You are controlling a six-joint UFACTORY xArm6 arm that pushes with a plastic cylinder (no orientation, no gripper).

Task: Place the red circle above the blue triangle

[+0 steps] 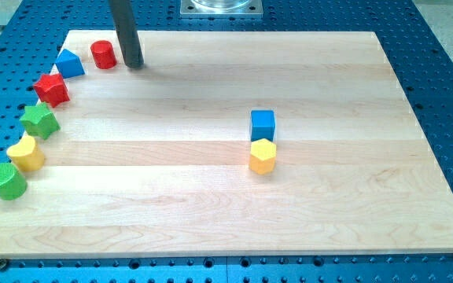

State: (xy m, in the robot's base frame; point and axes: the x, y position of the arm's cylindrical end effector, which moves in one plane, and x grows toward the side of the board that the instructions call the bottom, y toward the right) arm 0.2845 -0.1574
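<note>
The red circle is a short red cylinder near the board's top left corner. The blue triangle lies just to its left and slightly lower, with a small gap between them. My tip rests on the board just right of the red circle, close to it but apart from it. The rod rises from the tip out of the view's top.
A red star, a green star, a yellow block and a green cylinder curve down the left edge. A blue cube touches a yellow hexagon right of centre. The wooden board sits on a blue perforated table.
</note>
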